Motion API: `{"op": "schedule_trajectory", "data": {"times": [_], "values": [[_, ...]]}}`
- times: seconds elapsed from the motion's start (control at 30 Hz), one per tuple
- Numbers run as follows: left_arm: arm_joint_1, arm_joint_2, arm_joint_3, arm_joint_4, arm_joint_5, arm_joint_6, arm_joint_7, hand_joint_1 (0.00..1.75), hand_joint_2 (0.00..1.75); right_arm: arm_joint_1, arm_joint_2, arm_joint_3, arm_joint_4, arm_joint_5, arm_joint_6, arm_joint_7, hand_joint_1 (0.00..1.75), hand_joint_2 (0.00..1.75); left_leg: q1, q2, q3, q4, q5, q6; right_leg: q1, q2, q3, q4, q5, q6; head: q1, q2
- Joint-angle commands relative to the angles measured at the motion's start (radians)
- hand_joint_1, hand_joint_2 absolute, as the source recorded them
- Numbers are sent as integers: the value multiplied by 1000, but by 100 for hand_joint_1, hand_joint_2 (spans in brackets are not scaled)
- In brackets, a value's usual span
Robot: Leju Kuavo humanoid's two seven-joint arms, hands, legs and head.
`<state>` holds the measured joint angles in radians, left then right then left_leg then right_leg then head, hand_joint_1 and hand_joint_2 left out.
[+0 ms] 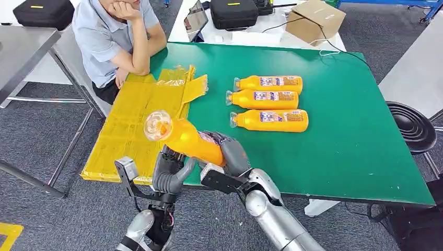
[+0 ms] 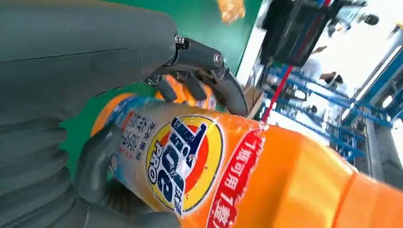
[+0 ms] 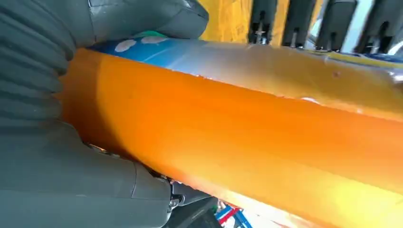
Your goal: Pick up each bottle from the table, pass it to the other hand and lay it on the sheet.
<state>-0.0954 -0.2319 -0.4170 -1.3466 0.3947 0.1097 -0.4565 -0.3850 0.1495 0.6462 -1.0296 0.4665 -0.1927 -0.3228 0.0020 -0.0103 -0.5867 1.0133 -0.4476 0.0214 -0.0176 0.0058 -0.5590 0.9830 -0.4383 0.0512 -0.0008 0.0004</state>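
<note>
Green matting covers the table (image 1: 339, 146); near its front edge both hands clasp one orange plastic bottle (image 1: 189, 140). Handover seems underway: the right hand (image 1: 232, 154) must loosen so the left hand (image 1: 170, 172) can carry it onto the yellow sheet (image 1: 136, 115).

- Bottle (image 1: 188, 140) in my hands: glossy orange plastic, smooth, with a clear cap and a shiny printed label.
- My right hand (image 1: 230, 152): matt grey ribbed cover.
- My arms: polished silver metal.
- Sheet (image 1: 141, 112): crinkled, glossy yellow plastic film.
- Table (image 1: 355, 136): matt green, smooth top.
</note>
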Motion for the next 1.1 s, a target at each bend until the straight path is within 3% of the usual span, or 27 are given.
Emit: {"op": "schedule_trajectory", "data": {"times": [0.03,0.07,0.1,0.67,0.7,0.9,1.0,1.1], "values": [[-52,28,-17,11,-166,121,-54,169,175,-53,-32,88,110,58,10,61,175,175,1,0,2,0,0,-2,2,-2,3,-1,0,-3,0,0],[-52,28,-17,11,-166,121,-54,169,175,-53,-32,88,110,58,10,61,175,175,1,0,2,0,0,-1,1,-1,2,-1,0,-2,0,0],[-55,26,-22,24,-170,120,-40,0,175,-53,-35,96,108,79,-1,62,175,175,1,0,3,-1,0,-1,1,-1,3,-1,0,-3,0,0],[-25,40,-52,2,-144,44,-8,0,175,21,-22,-20,33,-92,39,13,175,175,0,0,1,-1,0,-1,1,-1,1,-1,0,-2,0,0],[-17,40,-54,-4,-146,40,-8,0,175,23,-33,-14,20,-53,-3,11,175,175,1,0,1,0,0,-1,1,-1,1,-1,0,-2,0,0],[-17,46,-63,0,-157,37,-2,0,175,25,-37,-14,8,-44,-5,11,175,175,0,1,1,-1,0,-1,1,0,1,-1,0,-2,0,0],[-42,36,-62,73,-200,109,58,0,175,45,-32,2,-19,-23,-8,8,175,175,1,0,2,-1,0,-1,1,-2,2,-1,0,-3,0,0],[-70,15,-55,144,-235,196,40,0,175,50,-31,12,-20,-4,-38,26,175,175,0,0,1,-1,0,-1,1,-1,1,-1,0,-2,0,0]]}}
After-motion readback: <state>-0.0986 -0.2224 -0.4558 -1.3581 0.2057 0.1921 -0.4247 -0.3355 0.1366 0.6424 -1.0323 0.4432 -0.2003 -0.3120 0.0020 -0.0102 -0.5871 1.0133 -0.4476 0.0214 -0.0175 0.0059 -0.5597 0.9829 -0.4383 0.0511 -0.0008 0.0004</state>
